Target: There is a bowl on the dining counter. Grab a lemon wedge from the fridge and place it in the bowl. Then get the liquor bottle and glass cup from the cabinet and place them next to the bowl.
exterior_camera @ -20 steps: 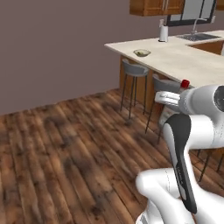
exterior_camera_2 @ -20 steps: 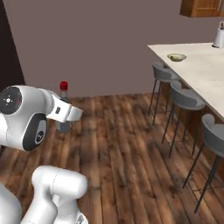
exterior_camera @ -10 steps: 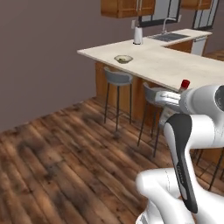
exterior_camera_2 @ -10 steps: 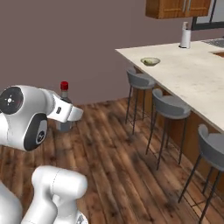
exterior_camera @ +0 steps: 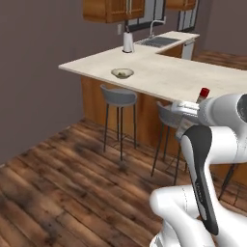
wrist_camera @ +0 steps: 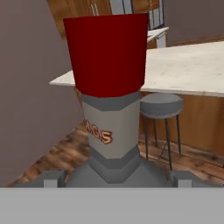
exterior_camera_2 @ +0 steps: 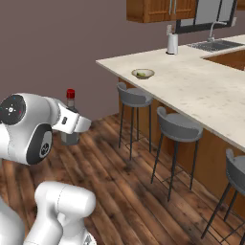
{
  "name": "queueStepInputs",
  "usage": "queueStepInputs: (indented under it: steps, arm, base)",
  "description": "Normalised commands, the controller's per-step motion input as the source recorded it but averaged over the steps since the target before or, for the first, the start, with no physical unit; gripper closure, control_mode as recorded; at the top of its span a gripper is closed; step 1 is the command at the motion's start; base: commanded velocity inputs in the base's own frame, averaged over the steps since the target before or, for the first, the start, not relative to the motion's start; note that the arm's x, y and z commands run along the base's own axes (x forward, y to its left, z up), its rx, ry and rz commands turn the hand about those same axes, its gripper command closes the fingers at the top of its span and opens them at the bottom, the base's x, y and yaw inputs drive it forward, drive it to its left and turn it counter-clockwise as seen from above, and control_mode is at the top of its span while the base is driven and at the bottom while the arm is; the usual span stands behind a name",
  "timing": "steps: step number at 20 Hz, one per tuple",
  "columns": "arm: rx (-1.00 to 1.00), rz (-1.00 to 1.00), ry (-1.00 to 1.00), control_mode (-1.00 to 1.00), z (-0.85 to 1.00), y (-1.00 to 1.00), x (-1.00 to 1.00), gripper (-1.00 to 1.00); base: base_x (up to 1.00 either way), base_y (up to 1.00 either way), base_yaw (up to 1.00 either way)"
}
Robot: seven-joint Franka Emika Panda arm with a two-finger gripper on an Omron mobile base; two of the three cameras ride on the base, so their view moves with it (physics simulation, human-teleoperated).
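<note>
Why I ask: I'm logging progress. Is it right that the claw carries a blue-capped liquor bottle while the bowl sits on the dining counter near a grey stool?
Not quite: the cap is red, not blue, as the hand view shows on the liquor bottle in the claw. The rest holds: the bowl sits on the dining counter near a grey stool.

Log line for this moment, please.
carry | end effector shut on red-capped grey liquor bottle | shallow tan bowl on beige stone dining counter
</note>
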Motion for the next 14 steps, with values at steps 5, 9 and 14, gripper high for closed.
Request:
queueStepInputs:
  steps: [5,9,14]
  arm:
    - [0.0,0.0,0.0,1.0,0.0,0.0,0.0,1.0]
    - [0.0,0.0,0.0,1.0,0.0,0.0,0.0,1.0]
    - [0.0,0.0,0.0,1.0,0.0,0.0,0.0,1.0]
  base:
    - [1.0,0.85,-0.38]
    - [1.0,0.78,-0.38]
    - [1.0,0.74,-0.38]
